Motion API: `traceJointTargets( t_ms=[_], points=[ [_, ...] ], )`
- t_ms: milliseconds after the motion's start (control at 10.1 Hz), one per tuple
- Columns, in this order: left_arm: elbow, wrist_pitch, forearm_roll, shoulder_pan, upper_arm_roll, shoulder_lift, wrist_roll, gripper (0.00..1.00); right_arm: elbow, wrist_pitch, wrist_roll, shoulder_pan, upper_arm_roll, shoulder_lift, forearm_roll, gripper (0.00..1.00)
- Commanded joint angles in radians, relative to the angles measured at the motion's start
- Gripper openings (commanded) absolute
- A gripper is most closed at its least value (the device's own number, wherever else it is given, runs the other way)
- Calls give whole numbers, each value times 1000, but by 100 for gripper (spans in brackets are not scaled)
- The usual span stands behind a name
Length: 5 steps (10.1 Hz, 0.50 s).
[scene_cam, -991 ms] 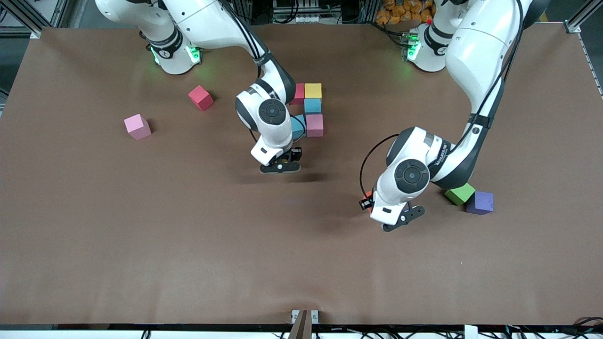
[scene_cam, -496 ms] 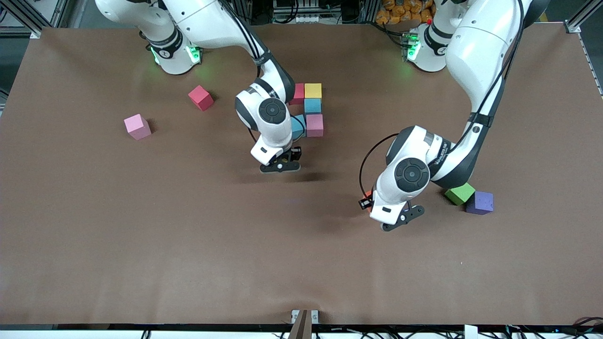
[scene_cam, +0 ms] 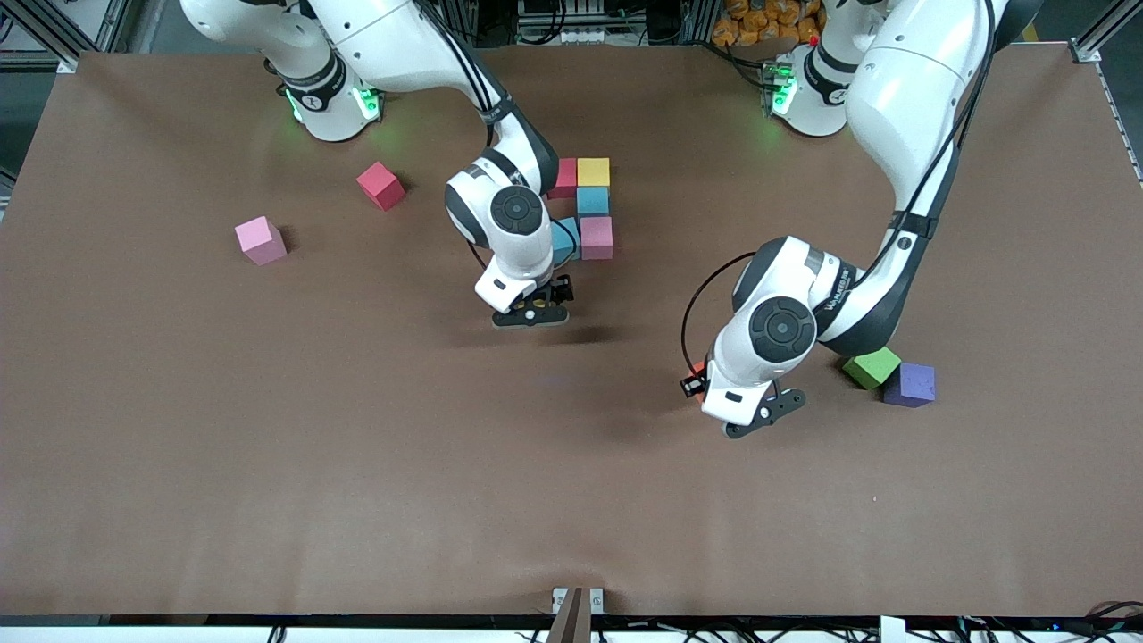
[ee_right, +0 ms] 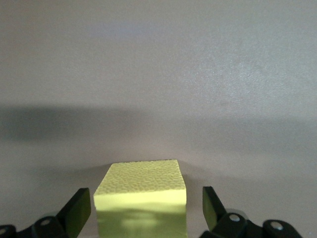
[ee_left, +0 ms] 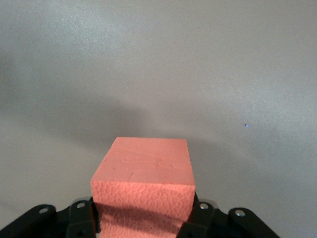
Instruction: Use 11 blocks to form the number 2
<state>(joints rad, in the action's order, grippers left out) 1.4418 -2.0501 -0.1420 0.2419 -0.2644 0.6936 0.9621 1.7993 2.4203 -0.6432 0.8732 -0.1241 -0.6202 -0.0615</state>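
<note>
Right wrist view. A yellow block point(ee_right: 141, 198) sits at lower centre of the frame on the plain brown table point(ee_right: 158, 74). The right gripper point(ee_right: 146, 208) straddles it, its two dark fingers point(ee_right: 78, 210) spread wide and clear of the block's sides.

The right arm's wrist covers a small part of one light blue block point(scene_cam: 564, 241) and part of the crimson block point(scene_cam: 565, 177) in the cluster. In the right wrist view, the yellow block point(ee_right: 141, 198) between the spread jaws runs off the frame edge. In the left wrist view, the orange block point(ee_left: 143, 191) clamped between the jaws is cut off too.
</note>
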Motion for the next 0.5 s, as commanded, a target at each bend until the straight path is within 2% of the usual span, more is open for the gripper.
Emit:
traceJointTargets(
  t_ms=[0, 397],
  points=[
    [19, 14, -8, -6, -4, -42, 15, 26, 37, -12, -10, 1, 0, 71, 17, 100],
    [20, 33, 55, -10, -4, -72, 65, 24, 32, -46, -4, -23, 0, 117, 17, 100]
  ],
)
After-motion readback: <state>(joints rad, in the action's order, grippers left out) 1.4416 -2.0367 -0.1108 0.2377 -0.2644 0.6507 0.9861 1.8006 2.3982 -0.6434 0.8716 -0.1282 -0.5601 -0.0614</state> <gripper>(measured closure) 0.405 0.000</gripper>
